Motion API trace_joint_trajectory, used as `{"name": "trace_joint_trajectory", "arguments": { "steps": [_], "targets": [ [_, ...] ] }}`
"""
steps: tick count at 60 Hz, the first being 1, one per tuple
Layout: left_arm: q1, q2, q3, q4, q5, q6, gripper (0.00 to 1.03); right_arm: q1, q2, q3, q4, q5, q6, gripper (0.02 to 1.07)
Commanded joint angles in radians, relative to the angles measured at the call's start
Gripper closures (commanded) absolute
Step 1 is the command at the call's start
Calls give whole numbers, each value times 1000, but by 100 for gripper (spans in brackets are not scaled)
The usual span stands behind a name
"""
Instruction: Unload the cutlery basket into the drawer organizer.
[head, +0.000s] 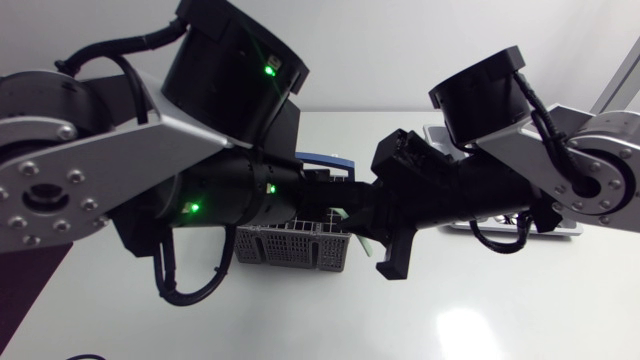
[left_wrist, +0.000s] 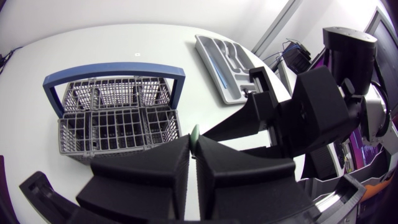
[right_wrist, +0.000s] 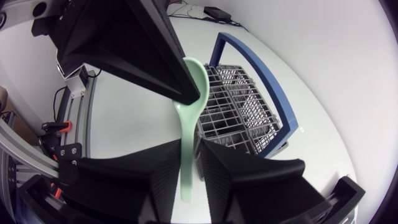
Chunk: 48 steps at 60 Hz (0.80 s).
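A pale green spoon (right_wrist: 189, 124) hangs in the air between my two grippers, above the table beside the grey cutlery basket (left_wrist: 118, 124) with its blue handle. My left gripper (left_wrist: 193, 146) is shut on the spoon's bowl end; only a green tip (left_wrist: 194, 132) shows above its fingers. My right gripper (right_wrist: 188, 155) faces it, and its fingers press the handle from both sides. In the head view both grippers meet over the basket (head: 290, 248), and most of the spoon is hidden. The grey drawer organizer (left_wrist: 221, 65) lies past the basket, under my right arm.
The organizer's edge (head: 572, 229) shows below my right arm at the table's right side. The basket's compartments look dark; what is in them I cannot make out. Bare white table lies in front of the basket.
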Motion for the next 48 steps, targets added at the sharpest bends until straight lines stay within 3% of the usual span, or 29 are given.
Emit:
{"name": "trace_joint_trajectory", "arguments": {
  "steps": [1,6,9,14,17,24,36,48],
  "targets": [
    [-3,-17,-29,-3,9,-31,99,0,15,22,11,3,21,101],
    [2,-23,-32,0,9,-42,97,-2,15,22,7,0,21,101],
    [7,-28,-37,3,9,-43,88,-3,15,20,7,-2,21,101],
    [13,-29,-37,12,16,-39,66,-5,15,19,5,-5,21,101],
    [30,-29,-32,15,59,-32,37,-6,15,19,2,-11,21,101],
    [48,-29,-20,18,81,-22,17,-15,15,19,-10,-23,20,101],
    [96,-52,-6,18,96,-25,14,-49,15,3,-29,-56,7,101],
    [194,-86,-9,31,110,-25,13,-103,12,-16,-68,-86,-46,101]
  ]
}}
